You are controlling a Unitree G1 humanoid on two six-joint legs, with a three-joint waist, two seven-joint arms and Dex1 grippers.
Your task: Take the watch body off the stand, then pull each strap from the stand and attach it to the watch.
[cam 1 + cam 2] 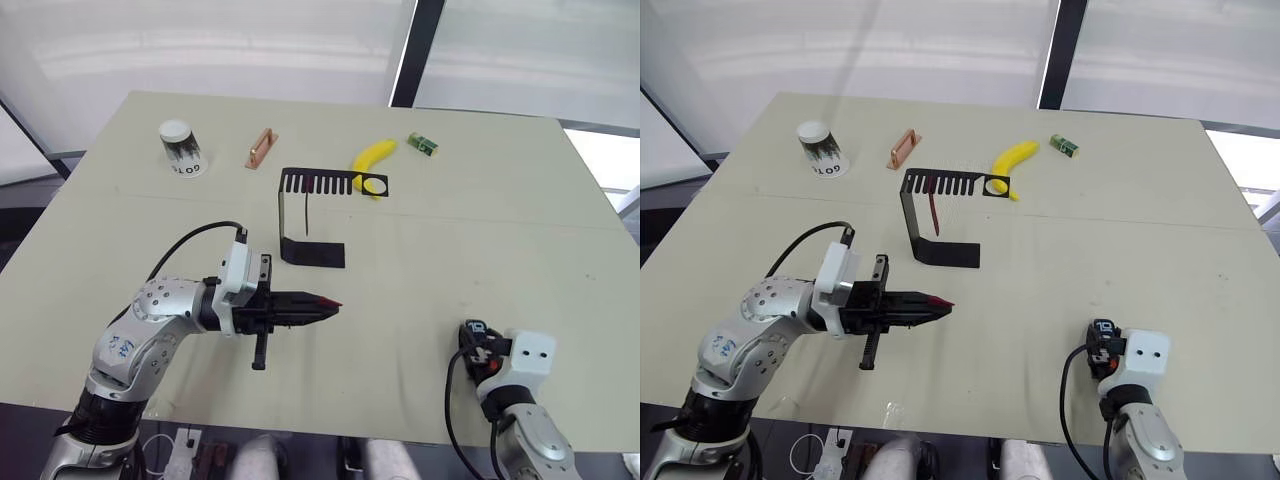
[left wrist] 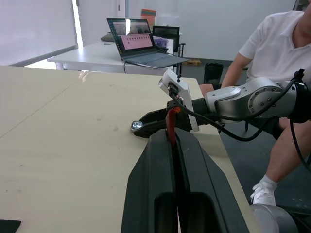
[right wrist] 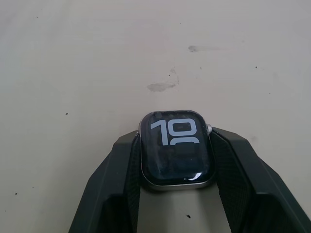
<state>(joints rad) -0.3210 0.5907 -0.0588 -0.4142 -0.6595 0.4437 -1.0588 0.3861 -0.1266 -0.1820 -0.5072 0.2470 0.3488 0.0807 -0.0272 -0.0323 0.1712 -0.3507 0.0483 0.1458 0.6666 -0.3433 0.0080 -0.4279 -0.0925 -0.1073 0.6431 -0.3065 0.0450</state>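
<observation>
My left gripper [image 1: 326, 304] hovers over the table's near left part, shut on a dark red strap [image 2: 171, 130] whose tip sticks out past the fingertips. The black stand [image 1: 313, 253] rises behind it at mid-table. A second dark red strap [image 1: 933, 212] hangs from the stand's slotted top arm. At the near right, my right gripper [image 1: 472, 338] is closing on the watch body [image 3: 176, 148] from its two sides. The black screen faces up and shows light digits. The left wrist view looks across at the watch body [image 2: 137, 125] in the right gripper.
Along the far side of the table are a white cup [image 1: 180, 148], a small copper-coloured piece [image 1: 261, 148], a banana [image 1: 372, 160] behind the stand and a small green box [image 1: 424, 144]. A person [image 2: 272, 43] sits past the table's near edge.
</observation>
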